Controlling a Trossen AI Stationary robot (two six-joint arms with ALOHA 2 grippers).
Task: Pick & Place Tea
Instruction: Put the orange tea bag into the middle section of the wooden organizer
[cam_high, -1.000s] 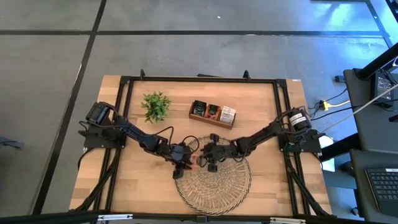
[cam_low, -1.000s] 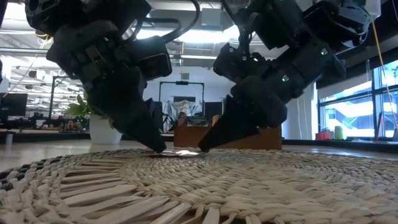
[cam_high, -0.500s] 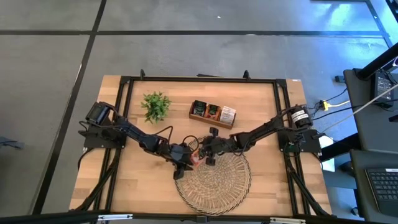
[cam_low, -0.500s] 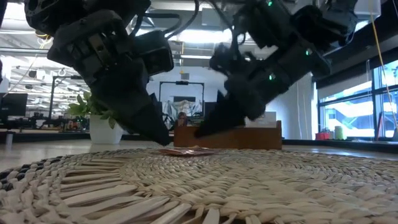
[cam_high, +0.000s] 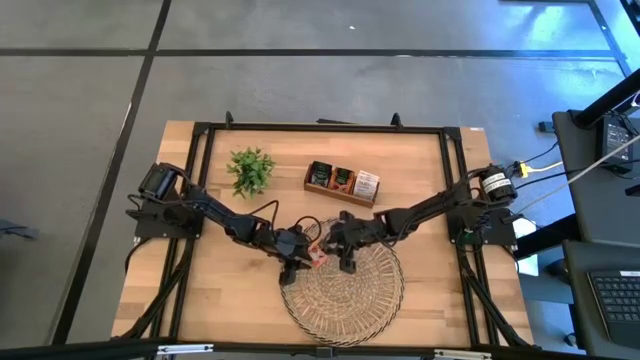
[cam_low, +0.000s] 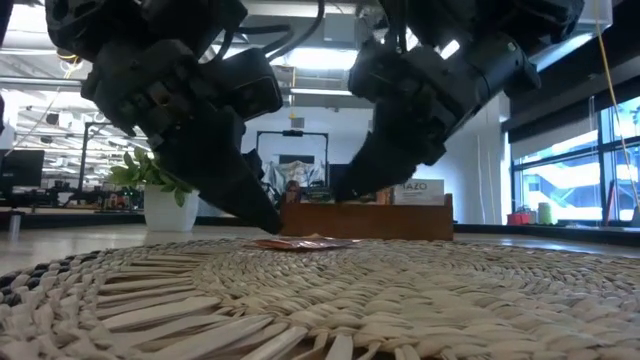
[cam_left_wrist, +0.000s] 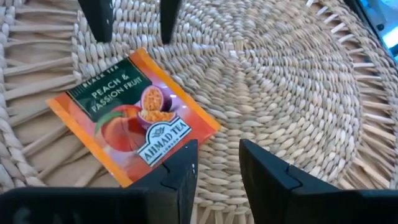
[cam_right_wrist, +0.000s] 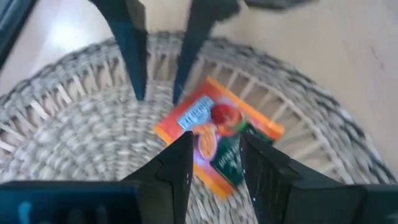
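On the woven tray's (cam_left_wrist: 292, 93) far side lies 1 orange tea bag (cam_left_wrist: 134, 115) flat and unheld, both the left gripper (cam_left_wrist: 214, 163) and right gripper (cam_right_wrist: 214, 155) hovering either side, jaws narrowly parted, seemingly readying a pinch.

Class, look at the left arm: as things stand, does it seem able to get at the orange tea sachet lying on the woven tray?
Probably yes. The left gripper hangs just over the orange tea sachet, jaws apart, nothing between them. The right gripper hovers close by, so it might crowd the approach.
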